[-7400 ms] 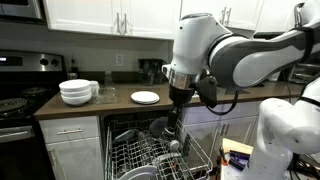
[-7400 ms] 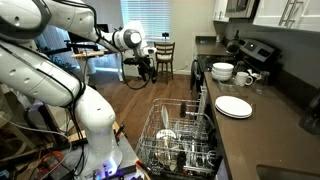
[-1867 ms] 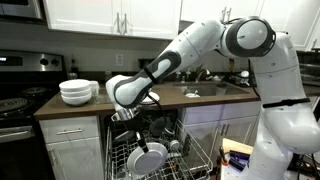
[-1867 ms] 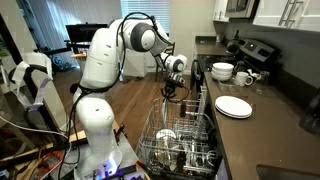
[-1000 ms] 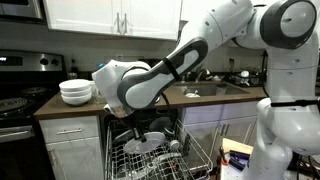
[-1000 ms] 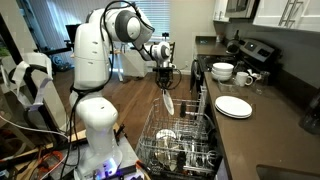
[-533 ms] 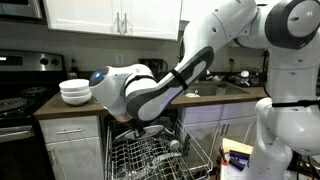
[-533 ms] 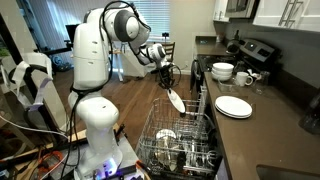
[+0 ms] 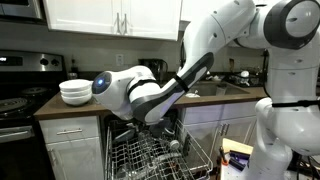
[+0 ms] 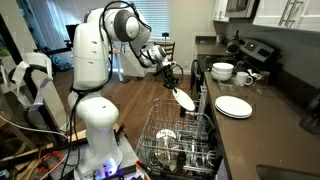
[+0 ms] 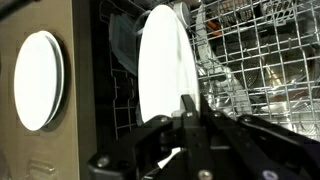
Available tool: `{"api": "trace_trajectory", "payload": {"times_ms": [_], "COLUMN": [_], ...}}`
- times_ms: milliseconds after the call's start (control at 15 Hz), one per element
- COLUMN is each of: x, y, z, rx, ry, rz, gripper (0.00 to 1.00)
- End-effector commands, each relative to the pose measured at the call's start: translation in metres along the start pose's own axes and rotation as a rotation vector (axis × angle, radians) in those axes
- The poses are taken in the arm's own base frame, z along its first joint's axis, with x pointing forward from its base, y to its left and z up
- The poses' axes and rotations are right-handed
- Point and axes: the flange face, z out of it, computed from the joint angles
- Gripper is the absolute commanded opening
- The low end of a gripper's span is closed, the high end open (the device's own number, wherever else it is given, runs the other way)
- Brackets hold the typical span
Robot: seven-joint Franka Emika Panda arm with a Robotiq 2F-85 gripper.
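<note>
White, and seen mostly from its edge, the plate (image 10: 184, 99) hangs tilted in the air in an exterior view. It is above the far end of the dishwasher rack (image 10: 150, 138) and close to the edge of the counter (image 10: 262, 132), and it does not touch the wires. The gripper (image 10: 176, 88) comes down to it from the upper side, and its fingers are pressed together on the rim of the plate. On the counter just beside lie two more plates (image 10: 233, 106), stacked flat, and behind them stands a stack of bowls (image 10: 223, 71). In an exterior view from the front, the thick arm (image 9: 140, 95) bends low before the counter (image 9: 120, 104) and covers both the gripper and the held plate, so there I cannot tell how the grip looks. The stack of bowls (image 9: 77, 92) is at the left on the counter, and the rack (image 9: 116, 160) is pulled out below the arm with dishes inside. In the wrist view the plate (image 11: 163, 60) fills the middle, standing upright on its edge, and the gripper (image 11: 188, 108) pinches its lower rim between two dark fingers (image 11: 150, 135). The wire rack (image 11: 265, 60) spreads at the right side, and the two other plates show at the left on a beige surface.
</note>
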Motion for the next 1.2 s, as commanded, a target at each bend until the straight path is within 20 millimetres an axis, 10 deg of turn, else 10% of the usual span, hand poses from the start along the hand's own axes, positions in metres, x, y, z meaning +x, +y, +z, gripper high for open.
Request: {"api": "trace_trajectory", "payload": {"times_ms": [0, 1133], "x": [-0.015, -0.021], "y": [0.003, -0.027], "z": [-0.018, -0.042], "rx": [-0.091, -0.237], "ry": [-0.005, -0.014], "rz": [0.058, 0.13], "gripper": [0.07, 0.07]}}
